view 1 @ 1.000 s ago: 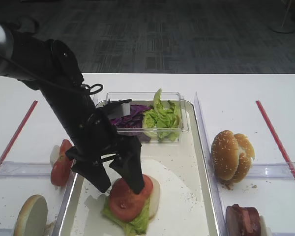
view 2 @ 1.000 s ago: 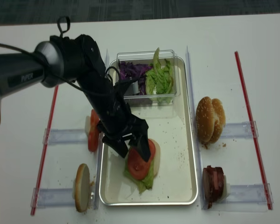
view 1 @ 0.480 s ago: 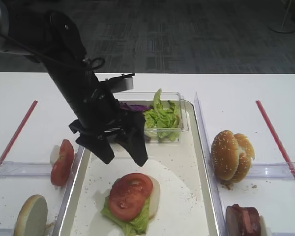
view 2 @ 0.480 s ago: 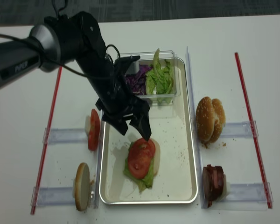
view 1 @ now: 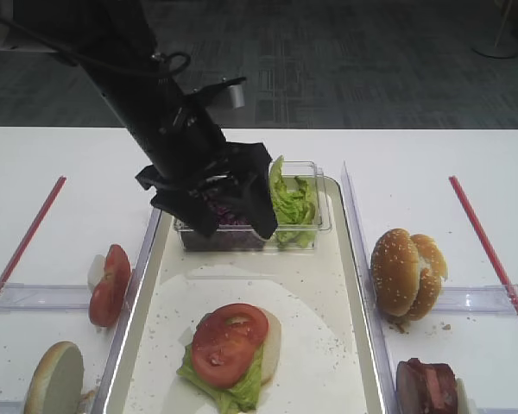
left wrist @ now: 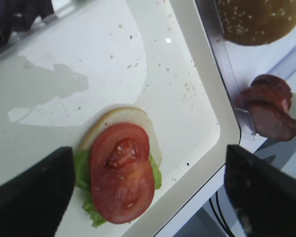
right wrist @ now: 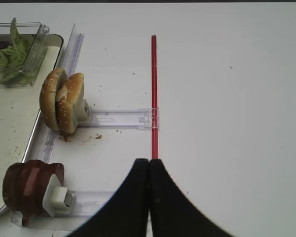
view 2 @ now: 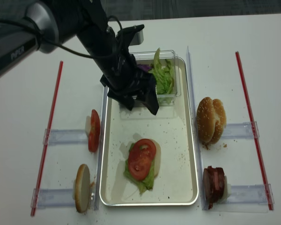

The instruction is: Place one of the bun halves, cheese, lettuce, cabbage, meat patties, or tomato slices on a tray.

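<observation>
Left end effector (view 1: pixel 233 226) spread wide and empty in the exterior high view, hanging over the near wall of the clear tub (view 1: pixel 315 226) at the far end of the tray (view 1: pixel 363 293). Nothing between the jaws. Lower on the tray floor, a tomato slice (view 1: pixel 229 343) lying flat on lettuce (view 1: pixel 224 392) and a pale bun half (view 1: pixel 272 332): stacked in burger order, so likely set there on purpose. More tomato slices (view 1: pixel 110 285) standing on edge in a clear holder (view 1: pixel 34 296) on the counter (view 1: pixel 69 216), upright probably for an easy pinch from above.

Right wrist view: right end effector (right wrist: pixel 149 197) pressed together on nothing, parked above bare counter, well apart from the sesame buns (right wrist: pixel 61 101) and the meat patties (right wrist: pixel 29 187), both propped on edge in their own holders just beside the tray.

Left wrist view: two dark fingers (left wrist: pixel 32 195) far apart at the frame's sides, the tomato-topped stack seen between them but well below, not touched. Judged as a finished drop.

Realsense view: from overhead, left end effector above the tub end, the stack near the tray's middle, clear of arm and rim. Tub lettuce (view 2: pixel 163 75) in plain sight; purple cabbage (view 2: pixel 144 68) mostly hidden behind the arm.
</observation>
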`<move>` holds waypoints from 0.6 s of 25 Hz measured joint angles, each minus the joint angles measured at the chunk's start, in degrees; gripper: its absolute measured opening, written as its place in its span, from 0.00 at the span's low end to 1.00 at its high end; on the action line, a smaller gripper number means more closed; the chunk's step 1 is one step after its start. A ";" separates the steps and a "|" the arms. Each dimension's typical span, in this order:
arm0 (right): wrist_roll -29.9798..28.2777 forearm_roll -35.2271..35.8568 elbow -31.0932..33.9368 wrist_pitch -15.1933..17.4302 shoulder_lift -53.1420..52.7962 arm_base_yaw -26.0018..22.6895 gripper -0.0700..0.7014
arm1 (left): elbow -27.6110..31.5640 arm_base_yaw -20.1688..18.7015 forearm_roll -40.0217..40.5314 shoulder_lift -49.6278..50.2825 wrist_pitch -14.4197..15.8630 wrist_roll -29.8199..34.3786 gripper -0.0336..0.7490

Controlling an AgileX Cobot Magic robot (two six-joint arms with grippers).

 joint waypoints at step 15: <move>-0.11 0.00 0.00 0.00 0.00 0.00 0.56 | -3.01 0.00 12.12 0.00 0.40 -5.82 0.77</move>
